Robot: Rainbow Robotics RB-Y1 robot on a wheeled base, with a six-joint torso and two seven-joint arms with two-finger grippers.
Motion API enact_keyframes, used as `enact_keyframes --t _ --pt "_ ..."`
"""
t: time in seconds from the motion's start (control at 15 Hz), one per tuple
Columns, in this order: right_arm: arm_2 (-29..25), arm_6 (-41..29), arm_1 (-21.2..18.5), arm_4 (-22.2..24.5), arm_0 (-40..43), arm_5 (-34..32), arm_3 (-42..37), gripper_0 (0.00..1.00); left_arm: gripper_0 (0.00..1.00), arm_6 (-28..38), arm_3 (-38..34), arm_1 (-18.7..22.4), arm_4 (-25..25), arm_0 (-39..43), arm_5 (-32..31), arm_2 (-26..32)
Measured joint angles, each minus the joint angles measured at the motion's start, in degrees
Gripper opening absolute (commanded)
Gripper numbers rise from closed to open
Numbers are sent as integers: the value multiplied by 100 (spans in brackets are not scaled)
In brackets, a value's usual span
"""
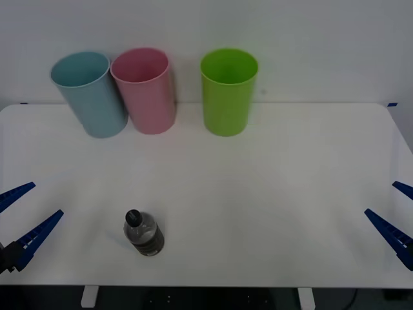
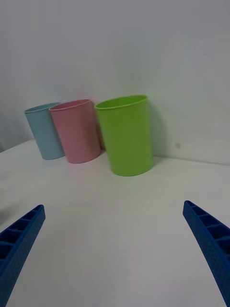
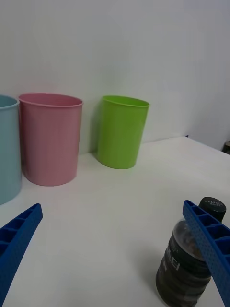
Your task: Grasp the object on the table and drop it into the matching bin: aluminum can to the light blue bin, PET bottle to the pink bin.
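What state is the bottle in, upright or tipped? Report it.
Upright: the PET bottle stands on the table, black cap on top.

This looks like a robotics lab or test room, not a home or shop. A wide white table (image 1: 271,194) with rounded corners stands against a plain, bare pale wall. At the far side three same-sized plastic bins stand in a row: a light blue bin (image 1: 90,93), a pink bin (image 1: 145,90) just beside it, and a lime green bin (image 1: 228,90) a little apart to the right. Near the front a lone small bottle (image 1: 143,233) stands upright (black cap, dark label). Blue ribbed end effector fingers (image 1: 35,236) reach in from both sides, a staged sorting set-up.
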Motion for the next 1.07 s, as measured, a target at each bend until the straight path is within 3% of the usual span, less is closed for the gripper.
enact_keyframes --t 0.33,0.67,1.07 --pt "0 0 0 0 0 0 0 100 100 -4 105 -75 153 -85 -18 -65" --pt "0 0 0 0 0 0 0 100 100 -67 288 270 310 -101 -9 -224" --pt "0 0 0 0 0 0 0 100 100 -266 546 670 45 -252 -67 -601"
